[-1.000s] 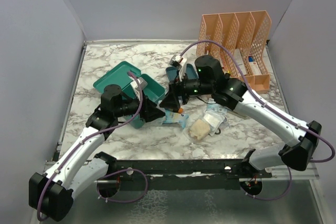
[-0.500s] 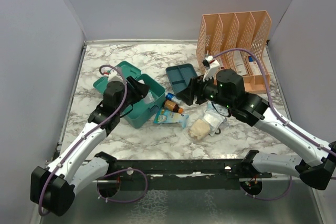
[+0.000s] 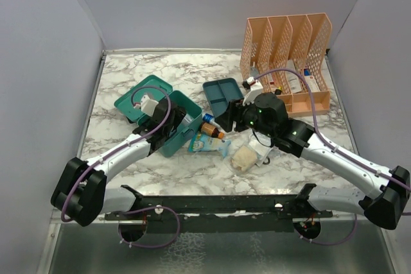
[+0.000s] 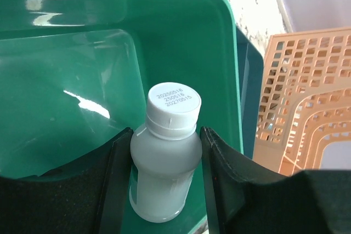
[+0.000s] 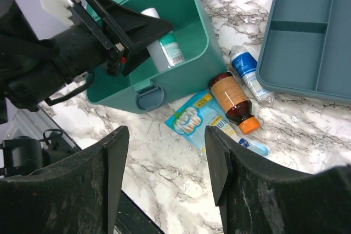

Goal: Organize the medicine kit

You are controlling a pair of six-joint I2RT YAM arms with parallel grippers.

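Note:
The teal medicine kit box (image 3: 168, 140) stands open at centre-left, its lid (image 3: 142, 93) laid back. Its divided insert tray (image 3: 223, 95) lies apart to the right. My left gripper (image 3: 177, 120) reaches into the box and is shut on a white capped bottle (image 4: 166, 163), which is held tilted inside the box. My right gripper (image 3: 229, 119) is open and empty, hovering over the marble near a blue swab packet (image 5: 197, 118) and an amber bottle with an orange cap (image 5: 232, 99). The right wrist view also shows the box (image 5: 181, 75) and the bottle (image 5: 163, 52).
A peach lattice file organizer (image 3: 289, 46) with boxes inside stands at the back right. A bag of cotton balls (image 3: 244, 157) and a clear packet (image 3: 262, 143) lie in front of the tray, and a small blue-white tube (image 5: 246, 72) lies between box and tray. The table's front rail (image 3: 212, 206) is close.
My left gripper moved from the pile of items back to the box and lowered the white bottle into it. My right arm pulled back from the pile toward the right.

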